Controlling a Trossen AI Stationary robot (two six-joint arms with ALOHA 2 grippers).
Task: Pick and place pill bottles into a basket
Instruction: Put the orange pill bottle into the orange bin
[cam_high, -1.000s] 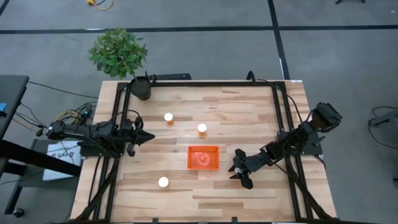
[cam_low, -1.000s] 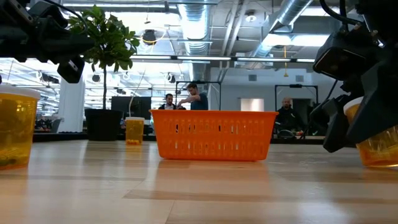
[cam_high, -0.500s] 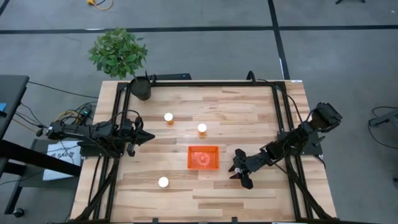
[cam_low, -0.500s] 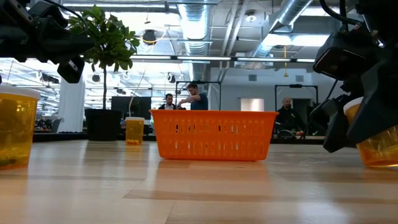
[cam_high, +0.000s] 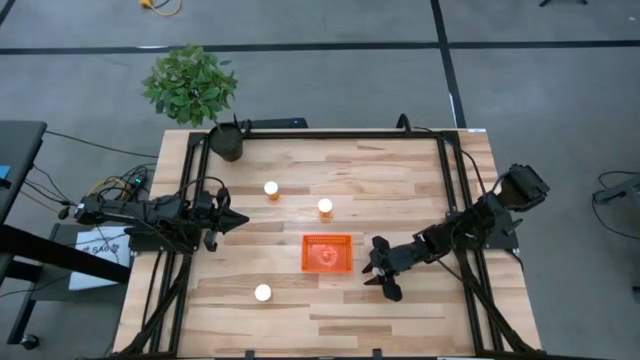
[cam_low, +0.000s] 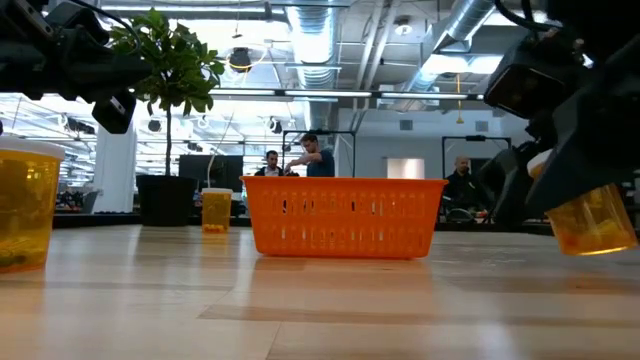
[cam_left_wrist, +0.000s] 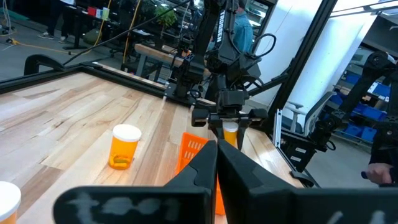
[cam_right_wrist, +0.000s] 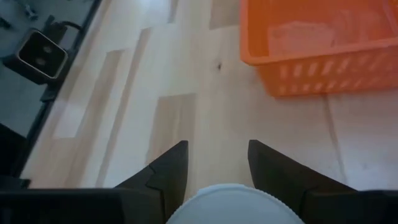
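Right gripper (cam_high: 383, 272) sits just right of the orange basket (cam_high: 327, 253), clamped on a pill bottle (cam_low: 590, 219) — the low view shows that bottle tilted and lifted clear of the table (cam_high: 400, 190), and the right wrist view shows its white cap (cam_right_wrist: 231, 205) between the two dark fingers (cam_right_wrist: 166, 172), with the basket's mesh wall (cam_right_wrist: 311, 37) ahead of it. The basket sits near the table's middle, slightly toward the front edge; whether anything lies inside it cannot be told. Three more pill bottles stand upright on the wood: one (cam_high: 271, 189) left of centre, one (cam_high: 325, 208) just behind the basket, one (cam_high: 263, 293) near the front, left of the basket and well apart from it. Left gripper (cam_high: 228, 222) hangs at the left side of the table, fingers pressed together in the left wrist view (cam_left_wrist: 216, 163) — nothing held. A potted plant (cam_high: 190, 85) with its dark pot (cam_high: 226, 142) is at the back left corner. People show in the room behind.
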